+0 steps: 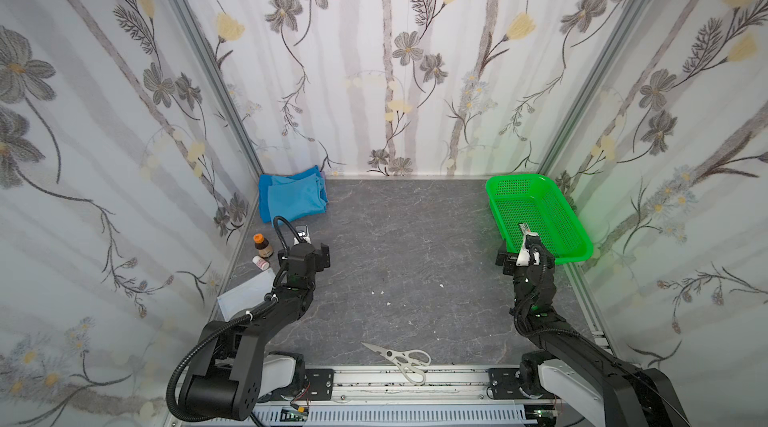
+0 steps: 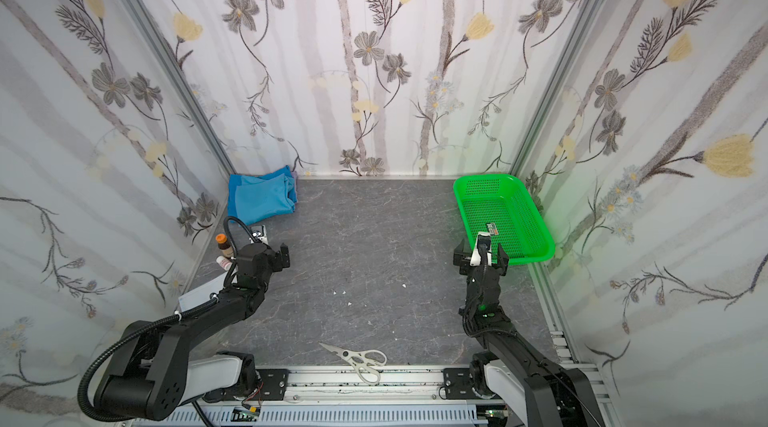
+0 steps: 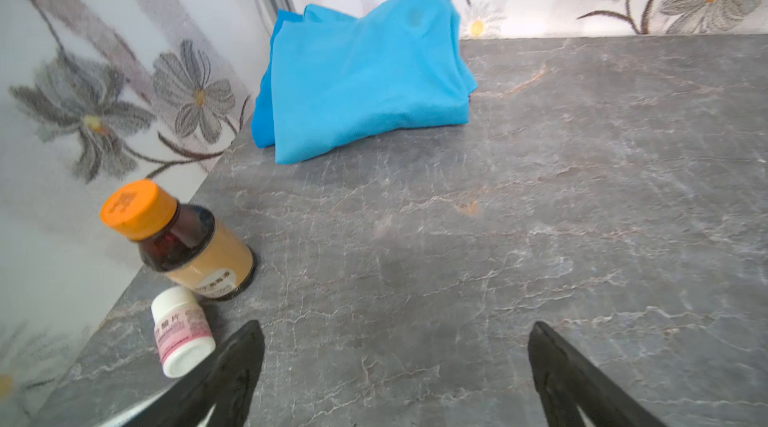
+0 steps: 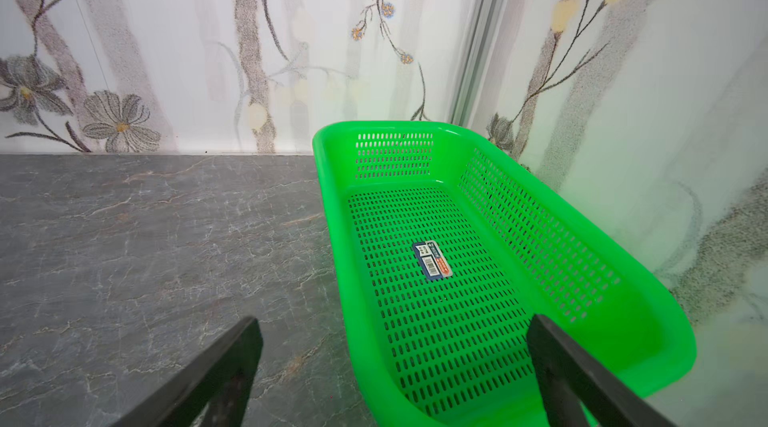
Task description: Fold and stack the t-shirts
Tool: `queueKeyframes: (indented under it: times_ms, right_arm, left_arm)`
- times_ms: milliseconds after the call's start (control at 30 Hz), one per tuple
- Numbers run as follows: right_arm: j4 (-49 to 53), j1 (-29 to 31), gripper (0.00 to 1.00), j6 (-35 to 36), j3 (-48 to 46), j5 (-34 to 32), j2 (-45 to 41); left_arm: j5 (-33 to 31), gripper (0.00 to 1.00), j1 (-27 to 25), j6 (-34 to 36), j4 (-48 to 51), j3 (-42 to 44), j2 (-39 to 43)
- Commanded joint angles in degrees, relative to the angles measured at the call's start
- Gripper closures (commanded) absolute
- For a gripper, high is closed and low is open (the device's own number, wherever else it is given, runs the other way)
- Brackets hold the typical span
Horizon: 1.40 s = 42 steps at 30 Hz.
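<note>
Far left corner, both top views: light sky-blue folded cloth t-shirt (image 1: 297, 200) lies on top of darker saturated blue cloth t-shirt (image 1: 263, 196), on the grey marbled table (image 1: 395, 258).
Arms, both top views: left gripper (image 1: 304, 256) is near the shirts but apart from them; right gripper (image 2: 481, 255) is at the near end of the green perforated plastic basket (image 2: 464, 206).
Near edge, both top views: white-handled scissors (image 1: 405, 360).
Left wrist view: jaws spread wide, holding nothing; shirts ahead in the corner; orange-capped brown bottle (image 3: 195, 246) and small white pink-labelled bottle (image 3: 183, 329) beside one finger.
Right wrist view: jaws spread wide, holding nothing; one finger over the basket, the other over the table.
</note>
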<state>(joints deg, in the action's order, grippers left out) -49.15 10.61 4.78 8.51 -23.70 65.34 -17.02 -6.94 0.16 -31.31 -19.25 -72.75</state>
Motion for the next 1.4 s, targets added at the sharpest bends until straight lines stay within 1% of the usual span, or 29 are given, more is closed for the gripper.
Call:
queueKeyframes:
  times_ms: [0,67,100,133,200,267,300,367,433,467,500,533,567,600,667,700,733,767,833,900,1367]
  right_arm:
    - [-12.6,-0.9,0.00,-1.3,-1.7,4.6,2.2]
    - [-14.2,-1.2,0.00,-1.1,-1.5,3.2,5.2]
    - [-14.9,-1.2,0.00,-1.0,-1.3,2.8,5.8]
    - [-15.3,-1.3,0.00,-1.3,-1.5,3.6,5.6]
    - [-19.8,-1.7,0.00,-1.9,-2.4,5.5,6.6]
    - [-23.2,-1.6,0.00,-1.3,-2.6,5.8,8.6]
    - [-23.8,-1.8,0.00,-1.4,-2.6,6.1,9.2]
    - [-28.0,-2.2,0.00,-1.0,-2.8,7.6,12.5]
    - [-34.0,-2.3,0.00,-0.6,-3.1,6.6,16.7]
    - [-33.7,-2.7,0.00,-1.7,-2.9,5.4,17.1]
    - [-32.0,-3.6,0.00,-2.6,-3.0,6.4,16.3]
    - [-31.0,-4.5,0.00,-3.8,-2.9,8.2,15.9]
    - [-32.4,-5.8,0.00,-4.5,-3.0,9.3,16.8]
    - [-33.7,-6.3,0.00,-5.0,-3.0,9.8,18.2]
    - [-36.9,-6.6,0.00,-5.4,-2.0,7.9,22.2]
    - [-34.1,-6.5,0.00,-5.8,-1.9,7.6,21.2]
    - [-31.2,-6.6,0.00,-6.3,-1.1,7.0,20.1]
    - [-30.4,-6.6,0.00,-6.8,-0.5,6.3,20.2]
    - [-32.4,-6.7,0.00,-6.8,-0.2,5.8,21.7]
    - [-30.5,-6.9,0.00,-7.1,0.1,5.8,21.0]
    - [-30.8,-7.1,0.00,-7.2,0.2,6.3,21.2]
  left_arm:
    - [6.8,0.00,2.3,-2.2,-11.2,2.1,0.2]
    - [8.1,0.00,3.4,-2.8,-13.3,2.2,-1.3]
    - [10.1,0.00,4.1,-2.8,-12.7,1.6,-1.8]
    - [11.9,0.00,4.7,-2.7,-13.3,0.9,-3.0]
    - [13.5,0.00,5.7,-2.4,-12.0,-0.8,-4.5]
    - [16.1,0.00,7.0,-1.9,-13.7,-0.9,-5.5]
    - [16.8,0.00,7.5,-1.9,-15.9,-0.2,-6.4]
    - [18.2,0.00,8.0,-1.5,-24.7,2.4,-10.1]
    - [19.2,0.00,8.2,-1.4,-28.8,2.7,-13.8]
    - [20.9,0.00,8.4,-1.0,-30.1,2.4,-16.2]
    - [22.7,0.00,8.6,-0.6,-32.2,2.1,-17.8]
    - [23.3,0.00,8.8,-0.6,-28.7,1.1,-17.0]
    - [22.5,0.00,8.8,-0.8,-25.1,-0.3,-16.5]
    - [22.5,0.00,8.8,-0.8,-25.8,-0.7,-17.2]
    - [22.4,0.00,8.8,-0.8,-23.6,-1.2,-16.8]
    - [22.2,0.00,8.8,-0.9,-24.9,-1.1,-17.2]
    - [22.0,0.00,8.8,-1.0,-23.6,-1.3,-16.8]
    - [21.3,0.00,8.8,-1.2,-23.1,-1.8,-16.9]
    - [20.3,0.00,8.8,-1.6,-19.9,-3.4,-16.8]
    - [19.4,0.00,8.0,-0.8,-19.6,-3.7,-16.9]
    - [18.8,0.00,7.6,-0.7,-19.3,-3.8,-17.0]
